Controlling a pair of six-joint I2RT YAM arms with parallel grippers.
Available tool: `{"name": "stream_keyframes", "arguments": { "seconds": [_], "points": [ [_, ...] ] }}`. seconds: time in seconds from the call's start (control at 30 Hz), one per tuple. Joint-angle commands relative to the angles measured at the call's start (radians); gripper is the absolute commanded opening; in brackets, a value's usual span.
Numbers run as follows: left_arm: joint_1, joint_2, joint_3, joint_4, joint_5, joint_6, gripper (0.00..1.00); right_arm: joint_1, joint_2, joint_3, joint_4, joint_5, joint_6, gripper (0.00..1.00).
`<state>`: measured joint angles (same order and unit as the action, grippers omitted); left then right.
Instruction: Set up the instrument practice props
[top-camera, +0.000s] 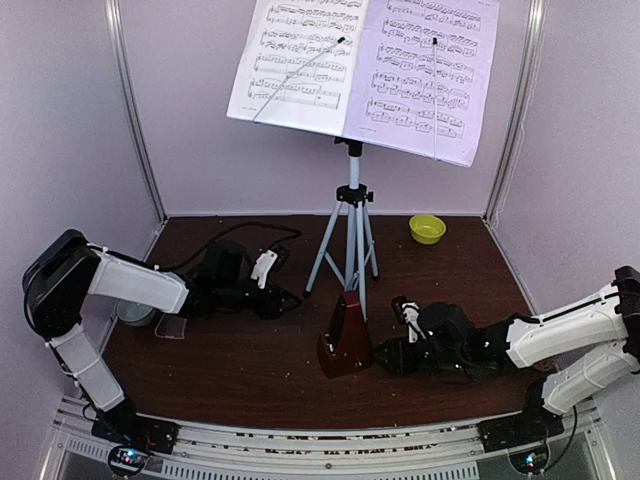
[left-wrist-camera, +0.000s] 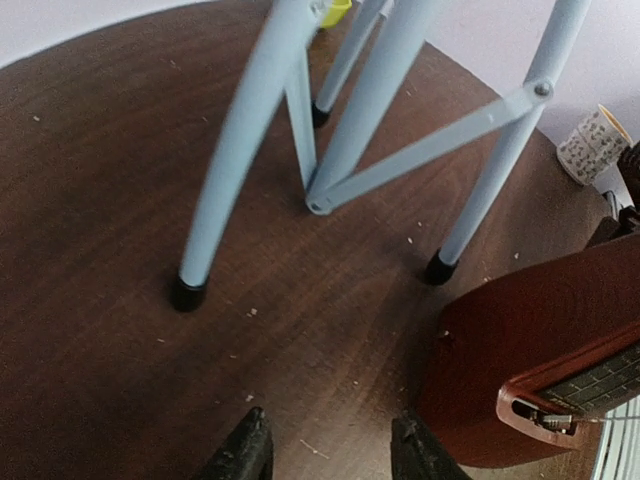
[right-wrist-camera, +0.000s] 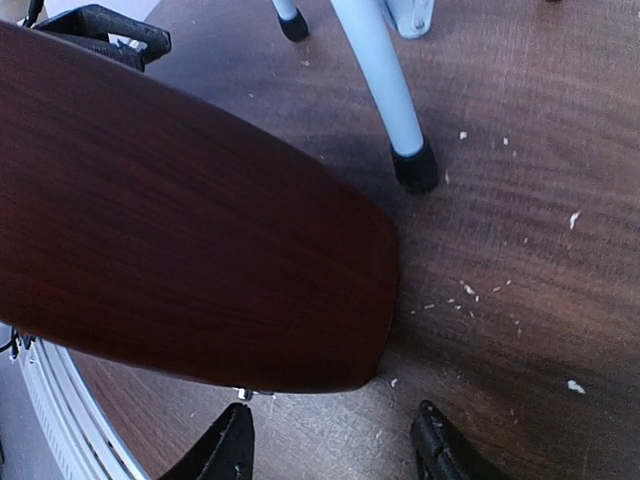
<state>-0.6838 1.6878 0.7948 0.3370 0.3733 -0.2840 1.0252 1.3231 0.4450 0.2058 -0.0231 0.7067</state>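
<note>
My left tool (top-camera: 288, 300) is parted, nothing between its fingers, and it faces the silver tripod legs (top-camera: 350, 245). Rightward, the small red-brown pyramid metronome (top-camera: 343, 347) stands upright on the dark wooden worktop (top-camera: 240, 350), by the tripod's near foot. My right tool (top-camera: 388, 355), also parted and empty, is nearer, just beside the metronome's right face.
</note>
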Motion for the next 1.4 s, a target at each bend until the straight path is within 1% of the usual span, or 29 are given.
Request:
{"name": "stream_keyframes", "arguments": {
  "seconds": [0.0,0.23,0.37,0.47,0.67,1.07,1.2,1.37],
  "points": [
    [-0.024,0.066,0.034,0.108,0.082,-0.091,0.39,0.006,0.038,-0.015,0.082,-0.040,0.054,0.53],
    [-0.083,0.143,0.113,0.066,0.112,-0.111,0.35,0.006,0.098,0.009,0.115,-0.069,0.064,0.52],
    [-0.085,0.168,0.100,0.135,0.127,-0.180,0.33,0.005,0.112,0.024,0.113,-0.058,0.063,0.52],
    [-0.091,0.186,0.093,0.167,0.128,-0.218,0.33,0.005,0.117,0.027,0.109,-0.043,0.066,0.49],
    [-0.124,0.222,0.090,0.215,0.141,-0.260,0.32,0.001,0.127,0.042,0.095,-0.008,0.059,0.46],
    [-0.139,0.214,-0.058,0.428,0.149,-0.404,0.29,-0.027,0.156,0.102,0.057,0.017,0.033,0.43],
    [-0.164,0.217,-0.073,0.455,0.145,-0.423,0.29,-0.052,0.165,0.124,0.057,0.012,0.006,0.43],
    [-0.173,0.220,-0.103,0.530,0.135,-0.470,0.29,-0.087,0.177,0.153,0.059,0.001,-0.040,0.43]
  ]
}}
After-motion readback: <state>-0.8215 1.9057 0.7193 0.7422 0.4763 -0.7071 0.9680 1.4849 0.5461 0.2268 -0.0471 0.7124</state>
